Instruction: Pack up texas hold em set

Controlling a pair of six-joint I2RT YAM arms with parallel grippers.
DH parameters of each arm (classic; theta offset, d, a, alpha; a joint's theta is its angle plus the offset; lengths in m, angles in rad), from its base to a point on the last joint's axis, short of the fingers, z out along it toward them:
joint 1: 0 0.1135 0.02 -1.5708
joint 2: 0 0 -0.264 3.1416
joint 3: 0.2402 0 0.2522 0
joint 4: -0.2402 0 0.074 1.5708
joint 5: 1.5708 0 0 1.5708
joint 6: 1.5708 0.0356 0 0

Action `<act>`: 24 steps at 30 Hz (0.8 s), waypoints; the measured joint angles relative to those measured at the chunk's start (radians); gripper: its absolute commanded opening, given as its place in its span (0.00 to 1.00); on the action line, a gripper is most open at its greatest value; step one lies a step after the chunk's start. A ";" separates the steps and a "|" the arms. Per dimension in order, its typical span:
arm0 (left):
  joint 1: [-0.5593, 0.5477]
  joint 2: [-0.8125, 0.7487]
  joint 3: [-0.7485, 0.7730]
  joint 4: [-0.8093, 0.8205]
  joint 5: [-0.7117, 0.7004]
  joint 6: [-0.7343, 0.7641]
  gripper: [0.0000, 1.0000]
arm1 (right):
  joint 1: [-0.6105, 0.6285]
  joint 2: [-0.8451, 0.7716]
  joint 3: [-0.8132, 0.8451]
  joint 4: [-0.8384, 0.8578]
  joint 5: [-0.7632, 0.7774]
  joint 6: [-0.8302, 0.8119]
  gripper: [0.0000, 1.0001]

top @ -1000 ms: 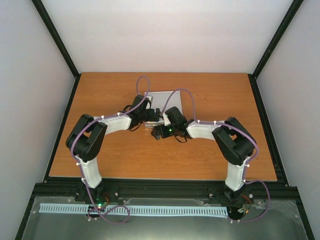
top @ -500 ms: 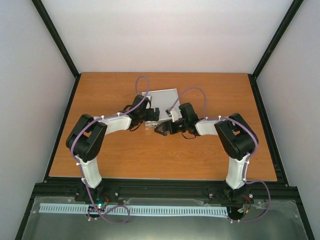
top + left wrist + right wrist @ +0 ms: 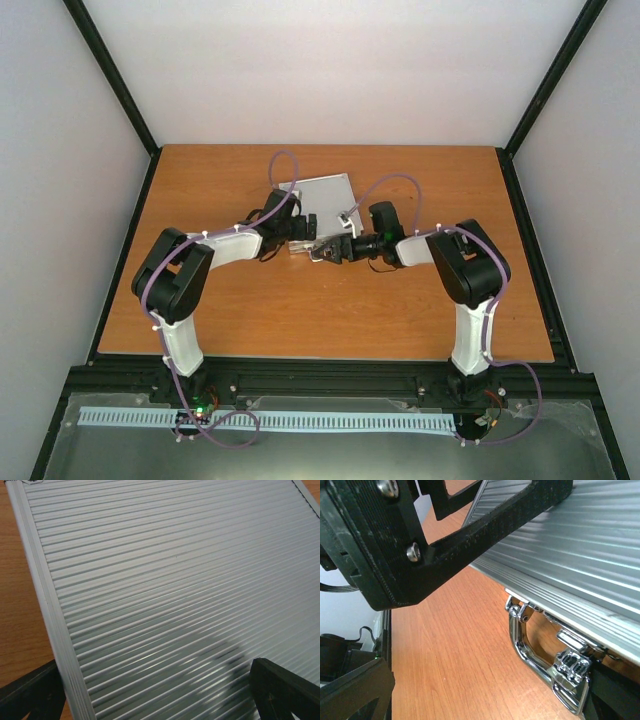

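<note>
The silver ribbed case [image 3: 325, 193] of the texas hold em set lies mid-table with its lid down; chips, dice, disc and deck are hidden. My left gripper [image 3: 304, 229] hovers over the near part of the lid [image 3: 170, 590], open, with its black fingers [image 3: 31, 695] wide apart on either side and holding nothing. My right gripper [image 3: 324, 252] sits low in front of the case, pointing left, and is open. In the right wrist view the chrome handle [image 3: 540, 656] and latch [image 3: 571, 666] lie between its jaws [image 3: 485, 697], close to the right finger, untouched.
The case rests on a wooden table [image 3: 250, 300] with black rails along its sides and white walls behind. The black body of the left gripper [image 3: 455, 540] hangs close above the case edge in the right wrist view.
The right arm has drawn its wrist back to the right and turned the gripper low and level toward the case's front edge. The left arm has held still.
</note>
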 measured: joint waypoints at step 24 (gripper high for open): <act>0.000 0.001 -0.008 0.018 0.018 0.003 1.00 | -0.012 0.031 0.056 -0.201 -0.207 0.049 0.99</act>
